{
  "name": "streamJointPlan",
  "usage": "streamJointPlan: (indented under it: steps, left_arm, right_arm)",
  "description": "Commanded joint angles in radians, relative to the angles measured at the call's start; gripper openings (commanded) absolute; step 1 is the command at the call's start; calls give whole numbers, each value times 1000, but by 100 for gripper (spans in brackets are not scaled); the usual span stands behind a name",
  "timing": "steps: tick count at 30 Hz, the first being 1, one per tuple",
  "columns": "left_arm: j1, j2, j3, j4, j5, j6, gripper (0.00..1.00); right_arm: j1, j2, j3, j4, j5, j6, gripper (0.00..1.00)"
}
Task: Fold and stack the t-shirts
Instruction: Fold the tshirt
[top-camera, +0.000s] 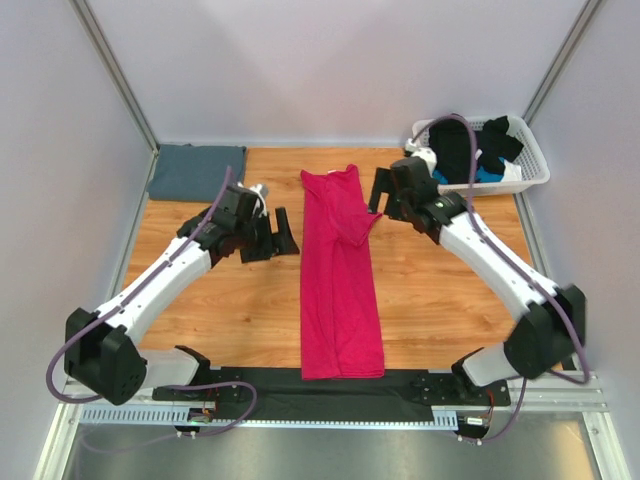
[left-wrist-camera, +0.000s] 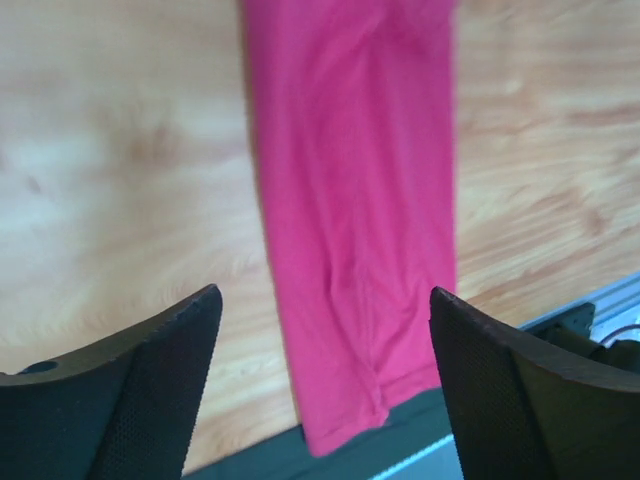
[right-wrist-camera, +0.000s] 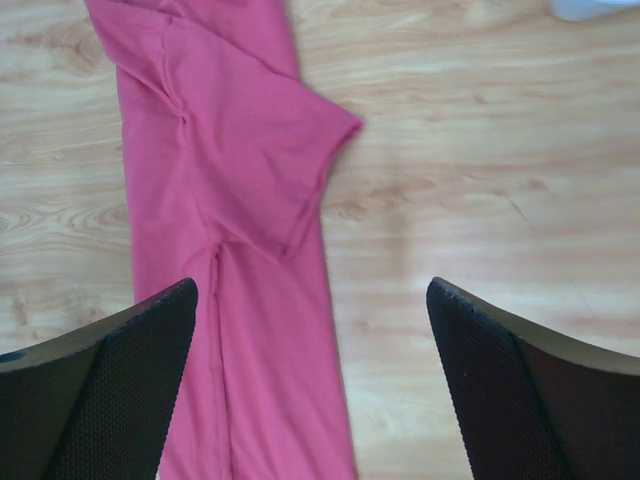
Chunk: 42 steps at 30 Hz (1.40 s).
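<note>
**Both grippers wide open, pink shirt in the middle**

Your left gripper (top-camera: 276, 238) is wide open and holds nothing. It hangs just beside the pink shirt (top-camera: 340, 290), on its left. Your right gripper (top-camera: 378, 197) is wide open too, with nothing in it, by the sleeve (top-camera: 362, 228) that sticks out. The pink shirt lies in a long thin strip down the middle of the table (top-camera: 450, 310), reaching the near edge. The grey shirt (top-camera: 195, 172) lies folded flat in the far left corner. A white basket (top-camera: 530, 165) sits in the far right corner.
</note>
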Motion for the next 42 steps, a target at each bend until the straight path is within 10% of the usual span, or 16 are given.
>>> streamJointPlan:
  steps: [1, 6, 15, 33, 42]
  left_arm:
    - [-17, 3, -114, 77, 15, -136, 88]
    - [-59, 51, -152, 107, -11, -142, 75]
    - [-126, 206, -198, 349, 81, -110, 55]
    - [-108, 632, 121, 72, 50, -42, 44]
    - [-57, 672, 216, 29, 95, 25, 43]
  right_arm:
    - [-4, 172, 106, 168, -102, -89, 96]
    - [-16, 477, 253, 375, -245, -97, 79]
    - [-54, 1099, 966, 192, -362, -88, 43]
    - [-149, 1380, 1188, 328, -386, 93, 41]
    - [-152, 1354, 1261, 394, -493, 68, 57]
